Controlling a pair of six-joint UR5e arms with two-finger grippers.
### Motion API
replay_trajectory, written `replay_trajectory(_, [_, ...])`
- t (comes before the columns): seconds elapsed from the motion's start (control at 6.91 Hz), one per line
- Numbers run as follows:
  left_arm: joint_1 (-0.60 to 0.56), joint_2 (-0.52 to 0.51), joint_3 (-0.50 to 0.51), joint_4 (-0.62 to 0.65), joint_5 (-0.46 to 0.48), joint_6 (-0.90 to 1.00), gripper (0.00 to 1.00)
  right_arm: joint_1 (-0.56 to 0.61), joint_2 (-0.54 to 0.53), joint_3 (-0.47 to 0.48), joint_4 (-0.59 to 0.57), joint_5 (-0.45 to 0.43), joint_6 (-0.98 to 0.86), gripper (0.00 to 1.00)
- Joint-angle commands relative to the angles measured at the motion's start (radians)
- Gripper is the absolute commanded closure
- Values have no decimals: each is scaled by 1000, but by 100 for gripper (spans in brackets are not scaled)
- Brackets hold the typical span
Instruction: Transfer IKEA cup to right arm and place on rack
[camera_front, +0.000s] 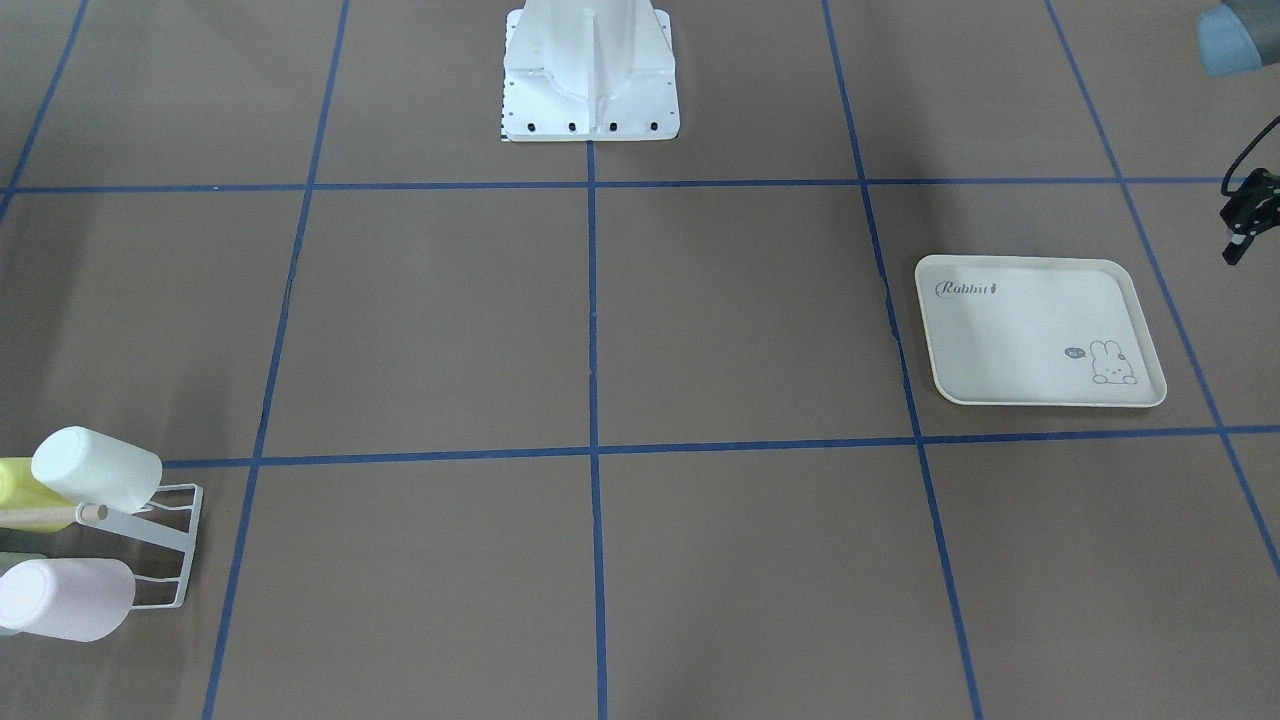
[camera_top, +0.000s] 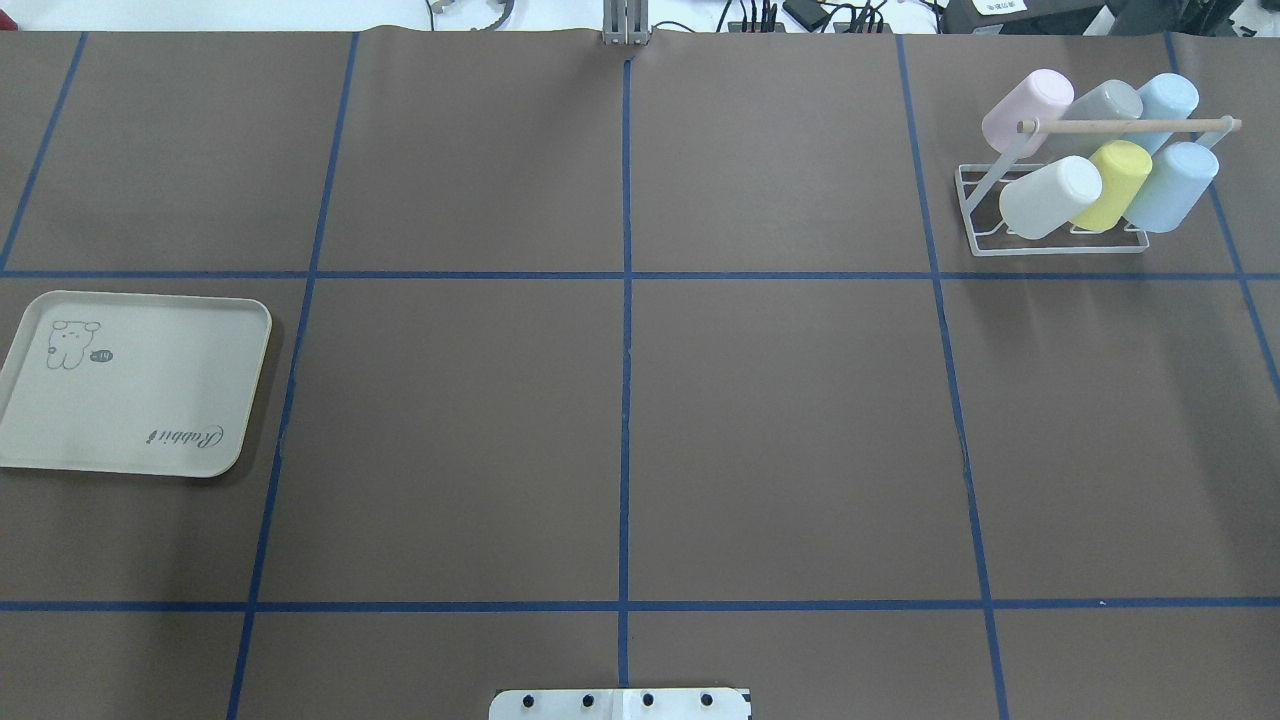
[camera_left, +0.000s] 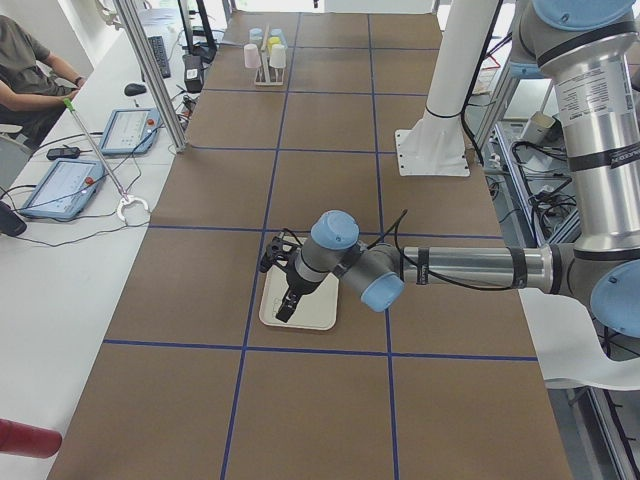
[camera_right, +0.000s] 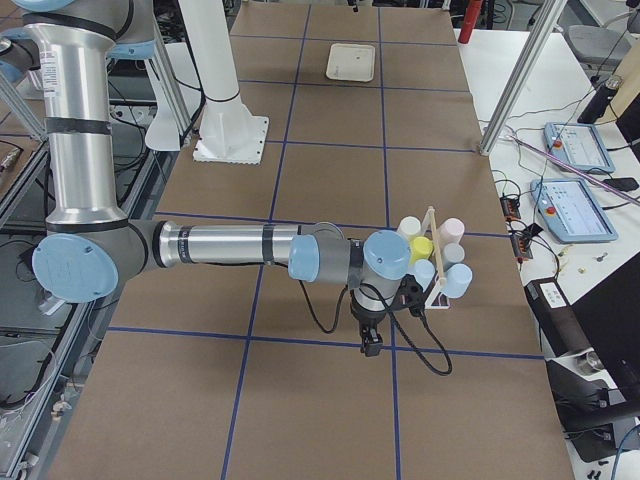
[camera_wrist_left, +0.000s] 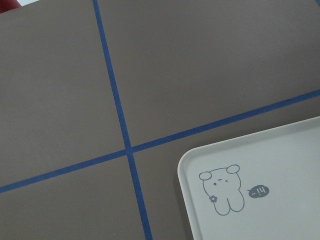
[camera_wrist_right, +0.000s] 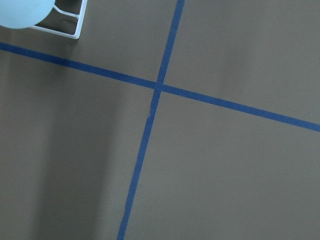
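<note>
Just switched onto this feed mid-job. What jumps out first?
The white wire rack at the table's far right corner stands out, loaded with six pastel cups tilted on its pegs. Across the table, at the left edge, the cream rabbit-print tray carries nothing, and the left gripper hangs near it. The right gripper hangs beside the rack, and no cup shows in either gripper.

Bright, even overhead light, all views sharp; soft faint shadow beside the rack (camera_top: 1060, 250), another along the tray (camera_top: 150, 400); broad dim streaks across the table (camera_wrist_right: 225, 175), right wrist view
</note>
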Motion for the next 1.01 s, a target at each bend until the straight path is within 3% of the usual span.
replay_trajectory(0.0, [0, -7, -9, 90, -5, 6, 0, 1, -20, 2, 122, 9, 156, 0])
replay_trajectory(0.43, [-73, -75, -104, 528, 12, 344, 0, 1, -26, 8, 167, 17, 215, 0])
replay_trajectory(0.58, [-102, -99, -95, 596, 9, 459, 0, 1, -24, 5, 167, 28, 215, 0])
replay_trajectory(0.87, [-207, -99, -37, 604, -24, 503, 0, 1, -20, 4, 165, 32, 215, 0])
